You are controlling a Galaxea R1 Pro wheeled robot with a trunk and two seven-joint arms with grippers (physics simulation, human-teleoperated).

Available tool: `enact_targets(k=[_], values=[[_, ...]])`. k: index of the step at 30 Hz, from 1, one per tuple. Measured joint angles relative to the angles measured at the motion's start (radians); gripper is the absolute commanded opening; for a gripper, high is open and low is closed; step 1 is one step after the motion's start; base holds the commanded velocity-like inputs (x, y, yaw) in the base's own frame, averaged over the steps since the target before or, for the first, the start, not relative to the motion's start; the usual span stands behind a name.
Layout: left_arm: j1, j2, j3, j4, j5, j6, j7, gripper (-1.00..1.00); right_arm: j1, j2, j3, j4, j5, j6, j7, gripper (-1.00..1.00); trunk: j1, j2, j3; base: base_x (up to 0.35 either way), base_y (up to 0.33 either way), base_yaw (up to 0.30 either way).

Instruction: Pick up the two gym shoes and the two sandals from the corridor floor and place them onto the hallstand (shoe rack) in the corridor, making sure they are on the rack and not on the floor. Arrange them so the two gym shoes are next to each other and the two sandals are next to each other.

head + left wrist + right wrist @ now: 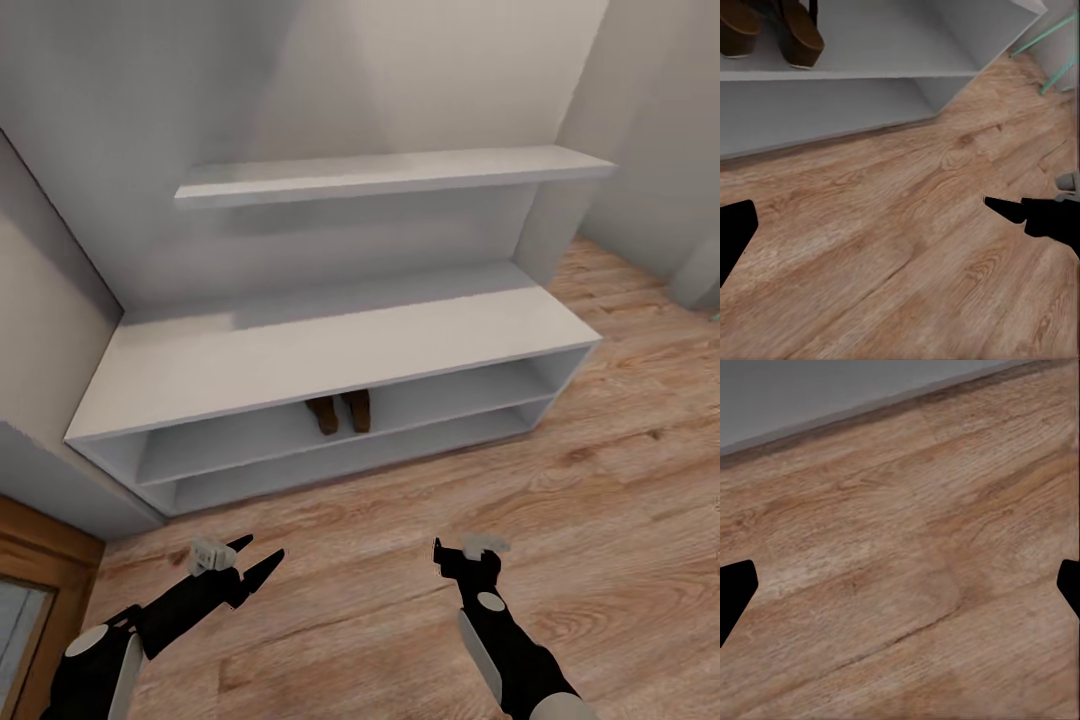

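The two sandals [340, 411] are dark brown and stand side by side on the upper open tier of the white hallstand [300, 360]. In the left wrist view the sandals [799, 37] show on that shelf, beyond the wood-plank corridor floor [900, 247]. The gym shoes are out of view. My left gripper [266, 546] hangs open low over the floor, in front of the rack's left part, holding nothing. My right gripper [460, 548] is open and empty too, over bare planks [900, 585] in front of the rack's right part.
A floating wall shelf [400, 172] hangs above the hallstand. A wooden door frame [30, 560] stands at the near left. Thin teal legs [1050, 52] of some object show past the rack's right end. Open floor [620, 450] stretches to the right.
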Motion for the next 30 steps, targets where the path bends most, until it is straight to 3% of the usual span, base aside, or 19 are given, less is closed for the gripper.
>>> enact_targets(k=[4,8,30], values=[[0.0,0.0,0.003,0.0,0.0,0.0,-0.001,1.0,0.0,0.0,0.0,0.001,-0.049,0.0,0.0,1.0,0.0,0.0,0.0,0.0,0.0,-0.3],[0.0,0.0,0.004,0.0,0.0,0.0,-0.001,1.0,0.0,0.0,0.0,0.001,-0.064,0.0,-0.001,1.0,0.0,0.0,0.0,0.0,0.0,-0.3],[0.0,0.0,0.004,0.0,0.0,0.0,0.001,1.0,0.0,0.0,0.0,0.002,-0.07,0.0,-0.002,1.0,0.0,0.0,0.0,0.0,0.0,-0.3]])
